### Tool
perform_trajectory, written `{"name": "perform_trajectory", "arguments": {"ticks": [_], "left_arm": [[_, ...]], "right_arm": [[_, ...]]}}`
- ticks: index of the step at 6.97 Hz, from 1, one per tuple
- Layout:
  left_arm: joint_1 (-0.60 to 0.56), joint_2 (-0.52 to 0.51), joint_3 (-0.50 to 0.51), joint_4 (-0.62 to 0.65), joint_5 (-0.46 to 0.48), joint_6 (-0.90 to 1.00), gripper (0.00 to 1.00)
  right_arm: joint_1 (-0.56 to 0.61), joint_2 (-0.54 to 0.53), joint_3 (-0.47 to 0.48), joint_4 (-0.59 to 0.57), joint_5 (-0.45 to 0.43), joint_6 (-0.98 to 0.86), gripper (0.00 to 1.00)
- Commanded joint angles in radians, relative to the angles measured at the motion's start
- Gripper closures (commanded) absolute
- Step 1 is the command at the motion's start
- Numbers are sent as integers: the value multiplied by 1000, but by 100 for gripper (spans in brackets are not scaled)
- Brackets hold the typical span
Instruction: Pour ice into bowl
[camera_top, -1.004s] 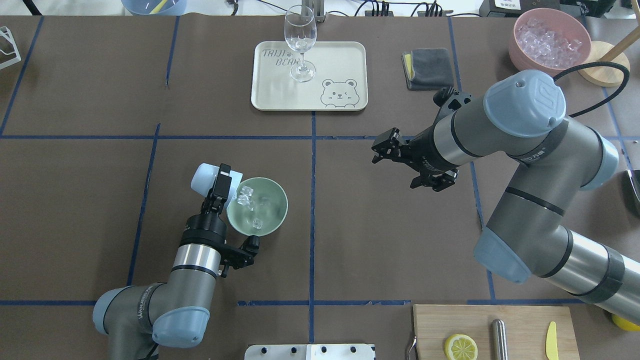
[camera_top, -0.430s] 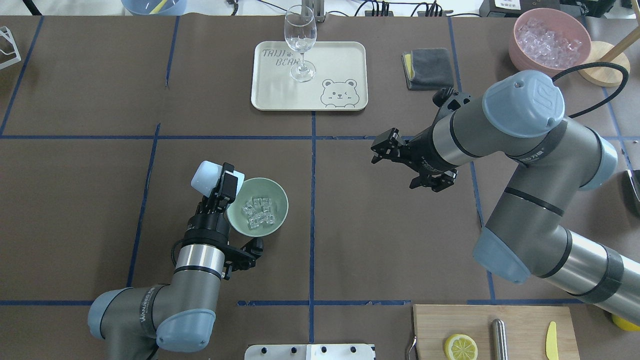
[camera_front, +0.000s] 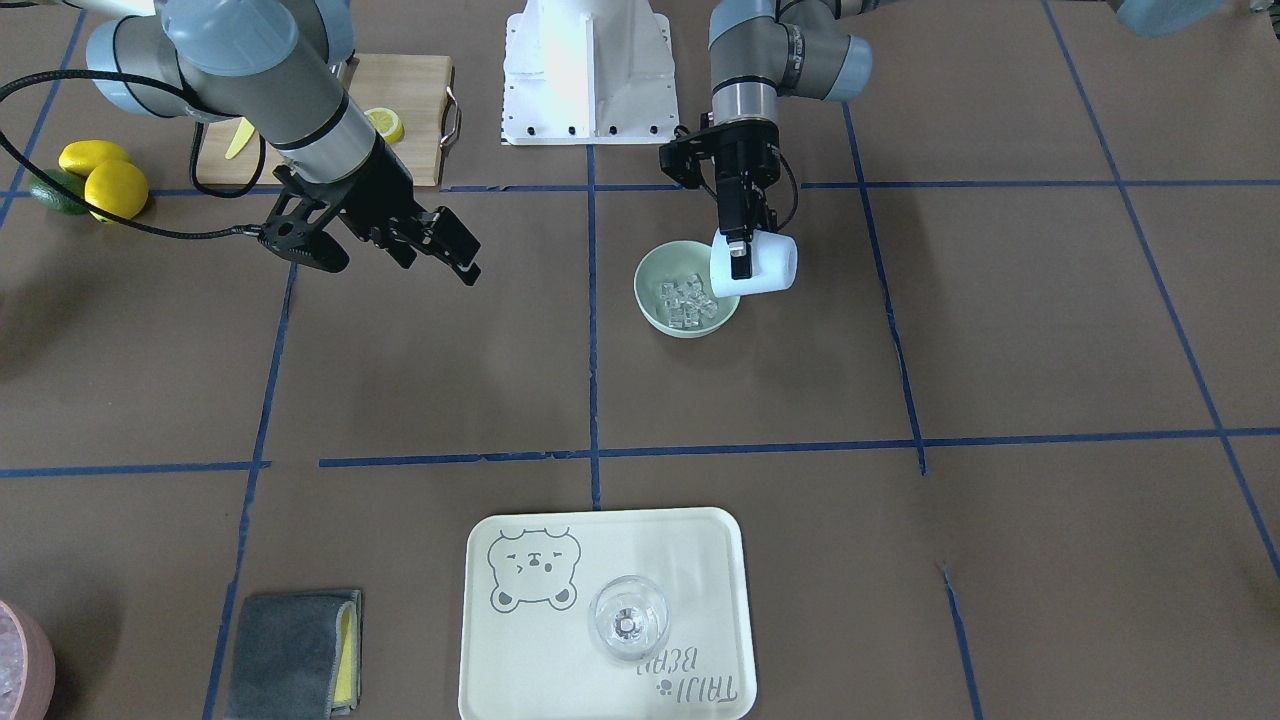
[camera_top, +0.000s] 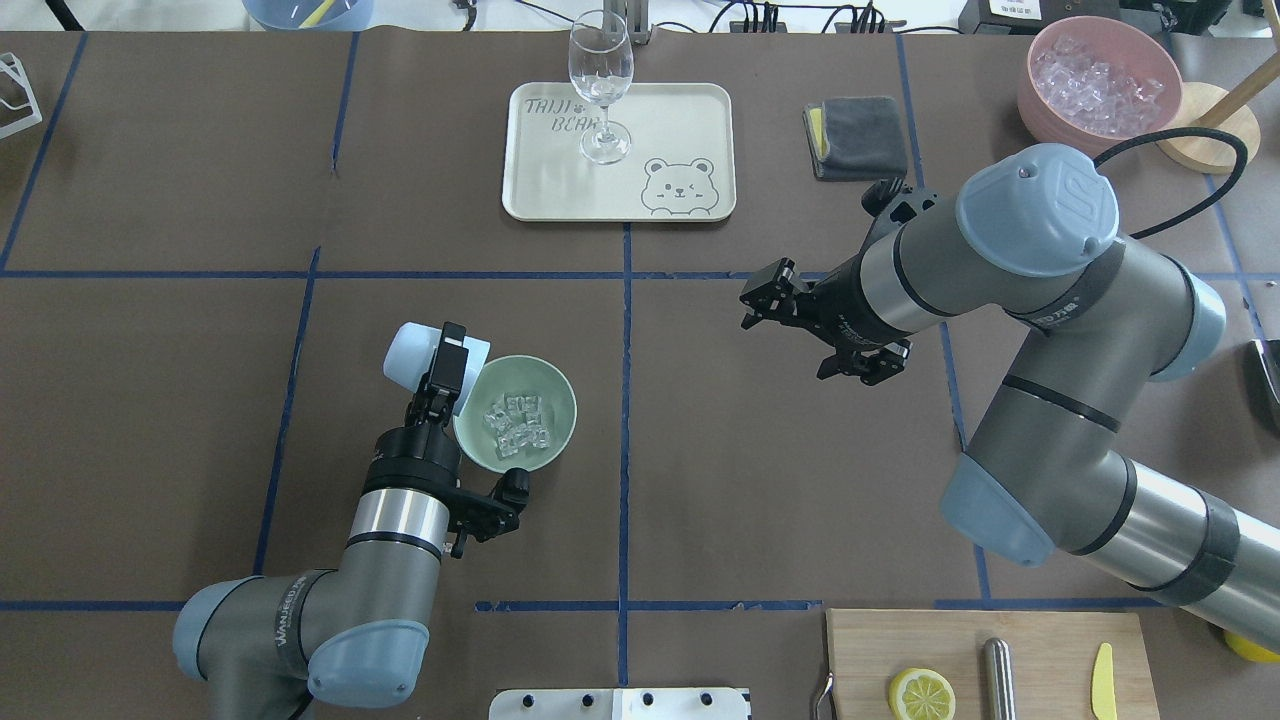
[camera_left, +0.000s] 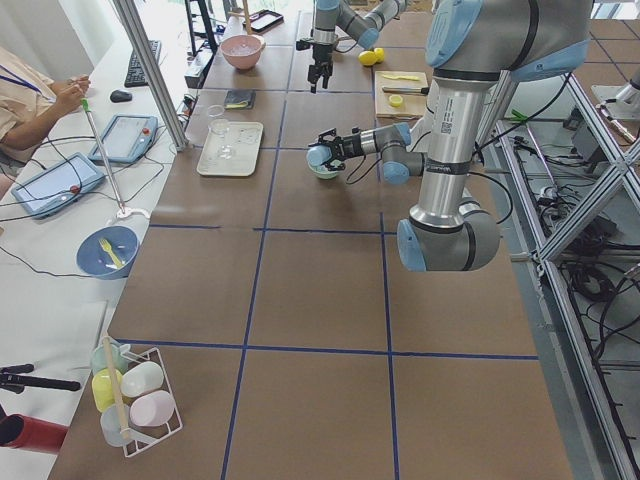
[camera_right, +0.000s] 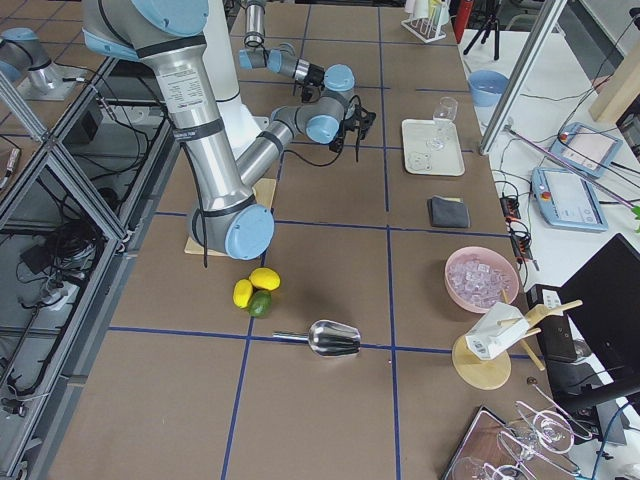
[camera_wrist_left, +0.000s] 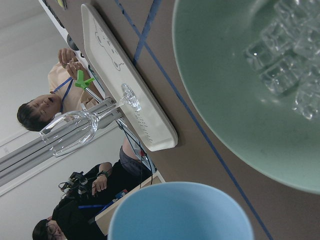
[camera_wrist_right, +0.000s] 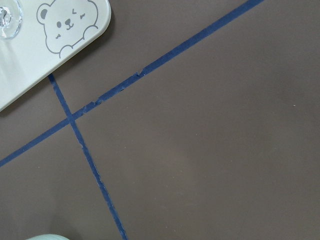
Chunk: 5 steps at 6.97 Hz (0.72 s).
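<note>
The mint-green bowl (camera_top: 562, 398) stands left of the table's middle, with a heap of clear ice (camera_top: 516, 424) inside. My left gripper (camera_top: 446, 368) is shut on a pale blue cup (camera_top: 412, 356), which lies tipped on its side with its mouth at the bowl's left rim. The front view shows the bowl (camera_front: 648, 288), the ice (camera_front: 688, 298), the cup (camera_front: 768, 264) and the left gripper (camera_front: 738, 256). The left wrist view shows the bowl (camera_wrist_left: 225, 100), the ice (camera_wrist_left: 287, 65) and the cup's rim (camera_wrist_left: 180, 215). My right gripper (camera_top: 752, 298) hangs open and empty above the table, right of centre.
A cream tray (camera_top: 680, 120) with a wine glass (camera_top: 600, 85) is at the back centre. A grey cloth (camera_top: 855, 135) and a pink bowl of ice (camera_top: 1100, 80) are at the back right. A cutting board (camera_top: 1040, 660) with a lemon slice is at the front right.
The ice that was tumbling from the cup now lies as a settled heap in the bowl. The left gripper still holds the tipped cup. The right arm has shifted slightly left.
</note>
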<state>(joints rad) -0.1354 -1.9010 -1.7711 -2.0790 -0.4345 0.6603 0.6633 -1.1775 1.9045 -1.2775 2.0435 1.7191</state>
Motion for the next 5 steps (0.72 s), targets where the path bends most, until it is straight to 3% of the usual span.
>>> {"name": "perform_trajectory", "arguments": {"ticks": [1,5], "left_arm": [[-4,20,-25,0,-59,-304,100],[-4,264,-105,0,-96,-1293,100]], "right_arm": [[-1,4,-1,0,0,4,0],[-2,10,5,1,-5,4,0]]}}
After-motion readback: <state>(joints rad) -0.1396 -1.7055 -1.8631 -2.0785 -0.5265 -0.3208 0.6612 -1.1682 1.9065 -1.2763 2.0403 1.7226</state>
